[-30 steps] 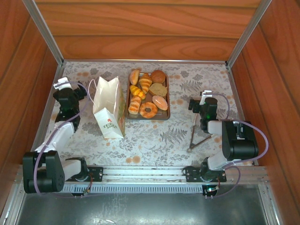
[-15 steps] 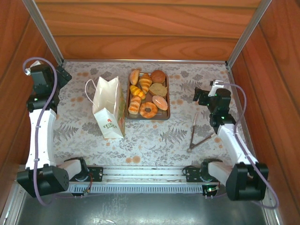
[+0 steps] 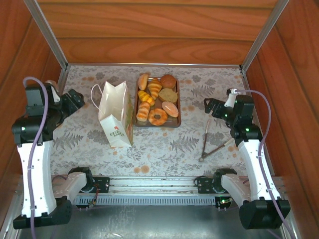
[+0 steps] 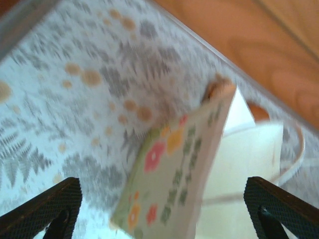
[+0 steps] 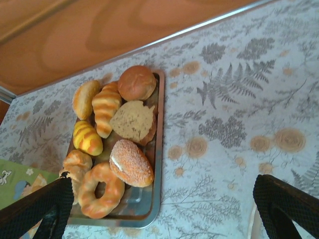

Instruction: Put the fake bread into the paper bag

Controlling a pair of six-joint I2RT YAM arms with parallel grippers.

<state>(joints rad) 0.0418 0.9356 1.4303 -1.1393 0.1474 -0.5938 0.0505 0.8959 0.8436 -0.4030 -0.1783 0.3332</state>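
Wood-panelled walls [image 3: 149,30] closed in the fern-and-flower patterned desk [image 3: 159,147] on three sides. Near its middle lay a brown tray [image 5: 160,164], and all of the fake bread [image 3: 157,98] that could be seen sat on it: eight pieces by my count, with the ring doughnut [image 5: 101,190] at the near end and a round brown bun [image 5: 136,82] at the far end. Just to the left of the tray stood the white paper bag [image 3: 115,114], upright, its loop handles spread at the top. Nothing could be made out inside it, though its depths were not really visible. The left hand [image 3: 74,101] hung above the desk to the left of the bag, near the handles but apart from them, its fingers spread wide and gripping nothing. The right hand [image 3: 212,106] was raised over the right side of the desk, well apart from the tray and pointed towards it, likewise released and empty. A pair of thin metal tongs [image 3: 209,144] lay on the desk below it, untouched. By the look of things the task had hardly begun: no piece had been lifted, and every one remained to be carried across into the bag.
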